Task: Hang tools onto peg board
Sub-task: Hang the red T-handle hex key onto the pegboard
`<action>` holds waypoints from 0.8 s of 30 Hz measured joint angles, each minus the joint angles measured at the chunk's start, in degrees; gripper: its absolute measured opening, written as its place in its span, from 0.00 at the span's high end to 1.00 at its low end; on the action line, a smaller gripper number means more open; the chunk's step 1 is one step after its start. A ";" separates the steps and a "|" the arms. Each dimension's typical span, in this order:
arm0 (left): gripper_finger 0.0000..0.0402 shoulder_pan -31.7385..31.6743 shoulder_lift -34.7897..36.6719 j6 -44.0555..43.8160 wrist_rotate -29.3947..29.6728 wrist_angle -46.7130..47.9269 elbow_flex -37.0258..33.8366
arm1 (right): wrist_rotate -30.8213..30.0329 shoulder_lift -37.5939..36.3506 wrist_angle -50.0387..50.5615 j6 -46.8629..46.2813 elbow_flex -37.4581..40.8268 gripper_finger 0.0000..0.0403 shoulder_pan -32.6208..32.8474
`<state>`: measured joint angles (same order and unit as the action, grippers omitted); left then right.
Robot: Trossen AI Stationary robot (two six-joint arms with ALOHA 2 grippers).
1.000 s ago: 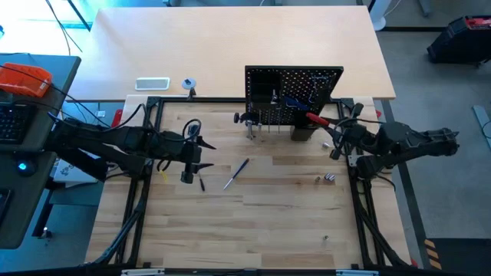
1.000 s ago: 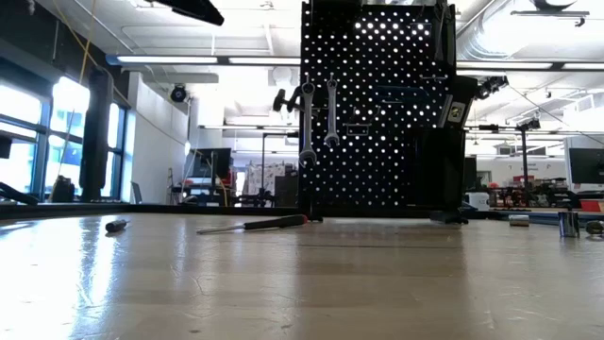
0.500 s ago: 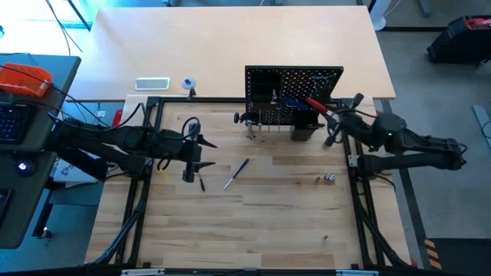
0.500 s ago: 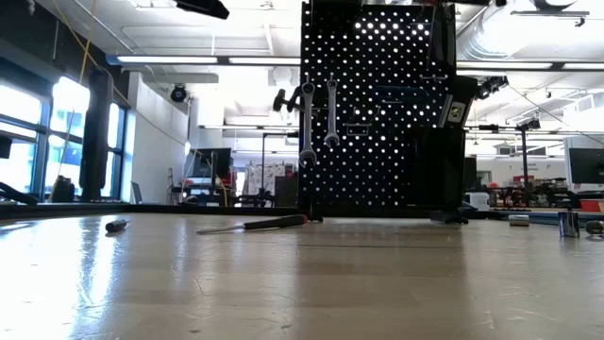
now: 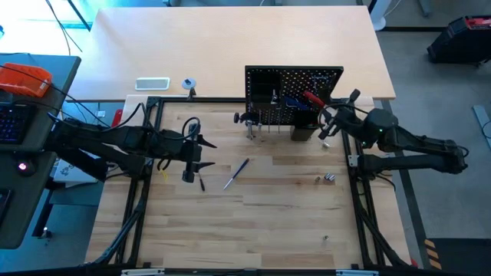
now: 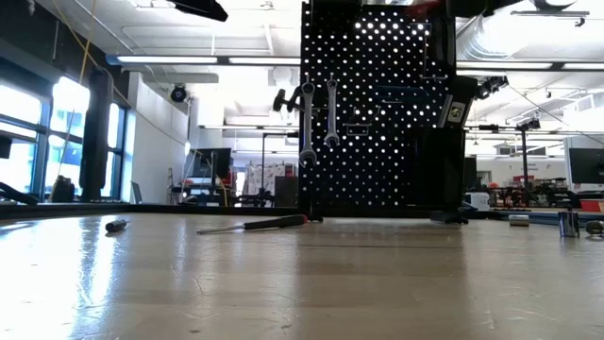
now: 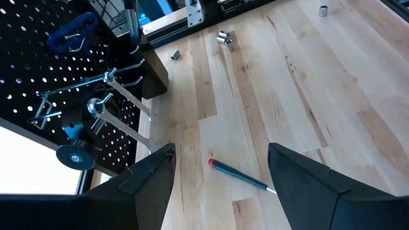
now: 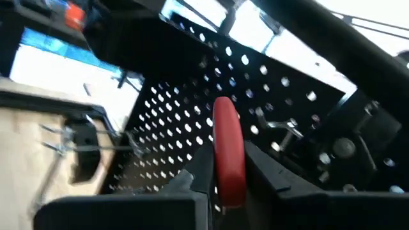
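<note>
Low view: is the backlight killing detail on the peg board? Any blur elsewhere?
Low view: bright ceiling lights and windows behind leave the peg board nearly a silhouette, light shining through its holes, sheen on the table. Right wrist view: soft and smeared, though the red handle in the right pincer reads clearly. High and left wrist views: evenly lit, sharp.

Grey floor (image 5: pixel 453 84). Pale tabletop (image 5: pixel 230 46) at 12 o'clock. Tall windows (image 6: pixel 19 142) at 9 o'clock; ceiling strip lights (image 6: pixel 203 59) lit.
</note>
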<state>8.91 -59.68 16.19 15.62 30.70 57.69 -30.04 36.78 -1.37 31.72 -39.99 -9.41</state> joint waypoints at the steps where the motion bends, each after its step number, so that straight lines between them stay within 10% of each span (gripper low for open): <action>1: 0.40 0.00 0.00 0.04 0.00 0.00 0.00 | -0.72 0.02 0.41 0.19 0.00 0.90 0.00; 24: 0.40 0.00 0.00 -0.48 -0.02 -0.59 0.00 | -3.37 2.12 3.72 -8.81 -0.01 0.90 -7.31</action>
<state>8.91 -59.68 15.70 15.59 30.11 57.69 -33.41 38.89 2.35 22.91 -40.00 -16.72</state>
